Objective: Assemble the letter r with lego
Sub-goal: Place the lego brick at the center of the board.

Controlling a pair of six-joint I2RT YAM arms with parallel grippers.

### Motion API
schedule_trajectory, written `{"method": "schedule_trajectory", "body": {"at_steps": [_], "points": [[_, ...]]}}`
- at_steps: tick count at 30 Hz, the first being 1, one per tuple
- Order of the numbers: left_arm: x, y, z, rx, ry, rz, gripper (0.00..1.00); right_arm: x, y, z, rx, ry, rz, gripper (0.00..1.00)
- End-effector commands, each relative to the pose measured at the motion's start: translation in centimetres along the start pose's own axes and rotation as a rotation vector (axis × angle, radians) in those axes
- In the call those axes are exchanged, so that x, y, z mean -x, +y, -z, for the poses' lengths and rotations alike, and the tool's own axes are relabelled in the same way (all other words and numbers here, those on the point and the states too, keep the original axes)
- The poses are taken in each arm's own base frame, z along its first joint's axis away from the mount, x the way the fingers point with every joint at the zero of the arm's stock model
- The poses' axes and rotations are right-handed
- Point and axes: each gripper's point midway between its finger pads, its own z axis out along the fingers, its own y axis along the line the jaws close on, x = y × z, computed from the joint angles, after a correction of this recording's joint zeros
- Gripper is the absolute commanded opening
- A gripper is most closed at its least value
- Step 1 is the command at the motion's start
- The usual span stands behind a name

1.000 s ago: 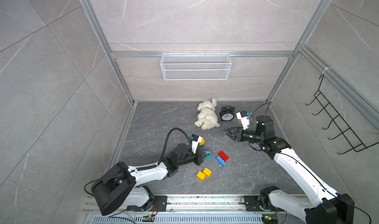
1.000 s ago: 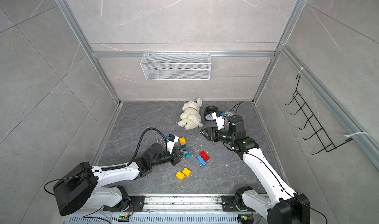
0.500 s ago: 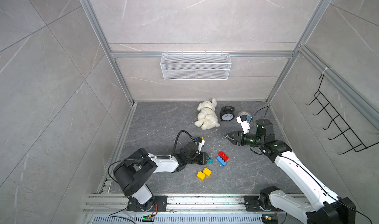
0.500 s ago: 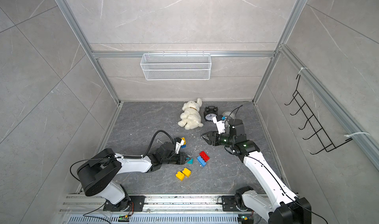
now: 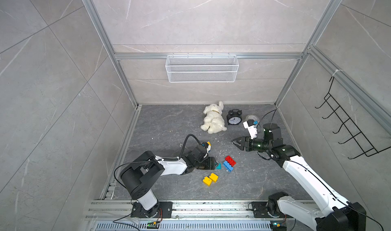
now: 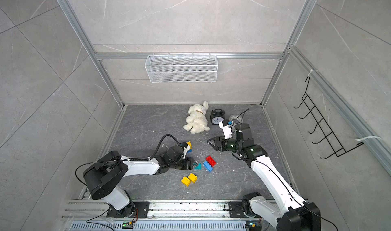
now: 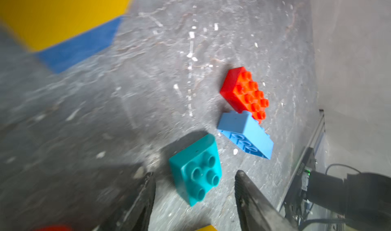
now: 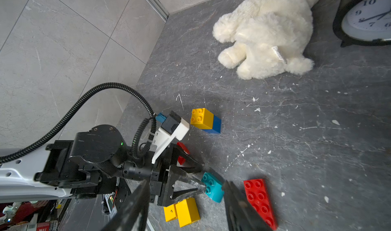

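Straddling the tipped teal lego brick (image 7: 195, 170), the left gripper (image 7: 194, 174) is resting low with fingers spread wide; the right gripper (image 5: 233, 142) is hovering empty, fingers parted.

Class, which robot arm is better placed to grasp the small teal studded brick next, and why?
Left. The left gripper has open jaws either side of the small teal studded plastic brick. The right gripper, open and empty, hovers farther off.
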Motion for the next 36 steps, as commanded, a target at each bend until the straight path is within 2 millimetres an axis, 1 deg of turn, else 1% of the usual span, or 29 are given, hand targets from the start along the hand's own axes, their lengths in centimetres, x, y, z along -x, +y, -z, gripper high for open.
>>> {"method": "schedule_trajectory", "body": {"at_steps": [1, 2, 3, 4, 5, 7, 9, 12, 14, 16, 17, 19, 21, 23, 24, 26, 27, 29, 30, 31, 36], "points": [[1.7, -0.4, 2.4, 0.043, -0.081, -0.071, 0.76, -1.1, -1.1, -0.1, -0.044, 0.038, 0.018, 0.58], [2.3, -1.0, 3.2, 0.034, -0.116, -0.103, 0.8, -1.3, -1.3, 0.1, -0.059, 0.033, 0.029, 0.57], [3.1, -1.5, 4.2, 0.034, -0.158, -0.135, 0.96, -1.3, -1.2, 0.3, -0.059, 0.017, 0.045, 0.57], [4.1, -2.1, 5.5, 0.049, -0.222, -0.174, 1.0, -0.9, -0.6, 0.7, -0.035, -0.029, 0.065, 0.57], [5.0, -3.0, 6.9, 0.048, -0.286, -0.219, 1.0, -0.4, 0.1, 1.2, -0.017, -0.077, 0.088, 0.58], [7.2, -5.0, 10.2, 0.057, -0.424, -0.333, 1.0, 1.1, 0.9, 3.0, -0.044, -0.184, 0.14, 0.59], [8.8, -6.1, 13.0, 0.073, -0.524, -0.399, 1.0, 2.4, 2.3, 4.7, -0.047, -0.271, 0.204, 0.58], [10.7, -6.6, 16.7, 0.158, -0.636, -0.486, 1.0, 4.0, 5.4, 6.8, 0.038, -0.382, 0.306, 0.63], [11.9, -6.8, 19.3, 0.221, -0.726, -0.557, 1.0, 5.2, 7.0, 8.0, 0.079, -0.45, 0.338, 0.65], [12.6, -7.8, 21.9, 0.213, -0.812, -0.626, 1.0, 6.1, 8.2, 8.8, 0.114, -0.493, 0.349, 0.65], [12.9, -8.0, 23.1, 0.212, -0.859, -0.629, 1.0, 6.4, 9.0, 9.1, 0.154, -0.502, 0.367, 0.66], [13.0, -8.7, 25.6, 0.185, -0.953, -0.644, 1.0, 6.4, 11.1, 9.2, 0.271, -0.488, 0.388, 0.72], [12.4, -9.5, 27.2, 0.155, -1.005, -0.725, 1.0, 6.5, 12.5, 8.9, 0.388, -0.45, 0.361, 0.75], [12.2, -9.6, 28.6, 0.161, -1.058, -0.757, 1.0, 7.0, 14.0, 8.6, 0.532, -0.404, 0.296, 0.73], [12.1, -9.5, 29.0, 0.164, -1.075, -0.768, 1.0, 7.4, 14.6, 8.7, 0.59, -0.395, 0.268, 0.68], [12.1, -9.0, 29.4, 0.2, -1.089, -0.769, 1.0, 8.4, 16.2, 9.9, 0.685, -0.431, 0.272, 0.55], [12.2, -8.6, 29.5, 0.218, -1.091, -0.754, 1.0, 8.6, 16.6, 10.5, 0.7, -0.461, 0.287, 0.48], [12.1, -8.0, 29.0, 0.241, -1.07, -0.747, 1.0, 9.2, 16.8, 11.5, 0.669, -0.53, 0.308, 0.21], [12.1, -7.8, 28.7, 0.244, -1.056, -0.744, 1.0, 9.3, 16.7, 11.7, 0.639, -0.549, 0.318, 0.06], [12.0, -7.7, 28.5, 0.245, -1.045, -0.739, 1.0, 9.4, 16.8, 12.1, 0.612, -0.57, 0.34, 0.0], [12.2, -7.9, 28.1, 0.228, -1.032, -0.729, 1.0, 9.4, 18.6, 14.6, 0.601, -0.641, 0.454, 0.0]]}}
